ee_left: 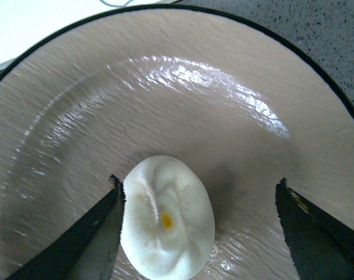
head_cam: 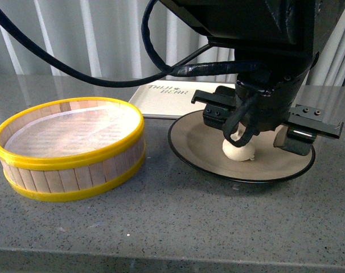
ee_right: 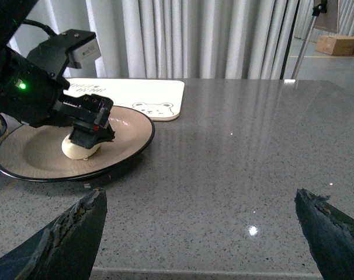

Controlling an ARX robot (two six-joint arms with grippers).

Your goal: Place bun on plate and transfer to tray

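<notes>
The white pleated bun (head_cam: 238,151) lies on the taupe plate (head_cam: 201,152) with a black rim. My left gripper (head_cam: 258,128) hovers right above it, open. In the left wrist view the bun (ee_left: 167,217) sits between the fingers, against one fingertip (ee_left: 114,201), and the plate (ee_left: 165,99) fills the view. The cream tray (head_cam: 161,99) with dark lettering lies behind the plate. In the right wrist view the plate (ee_right: 127,137), bun (ee_right: 77,150), tray (ee_right: 148,93) and left gripper (ee_right: 89,125) show. My right gripper (ee_right: 200,227) is open over bare counter.
A round wooden steamer (head_cam: 70,147) with yellow rims stands left of the plate. The grey speckled counter (head_cam: 178,222) has a front edge near the bottom. A black cable (head_cam: 76,71) hangs across the foreground. Curtains lie behind.
</notes>
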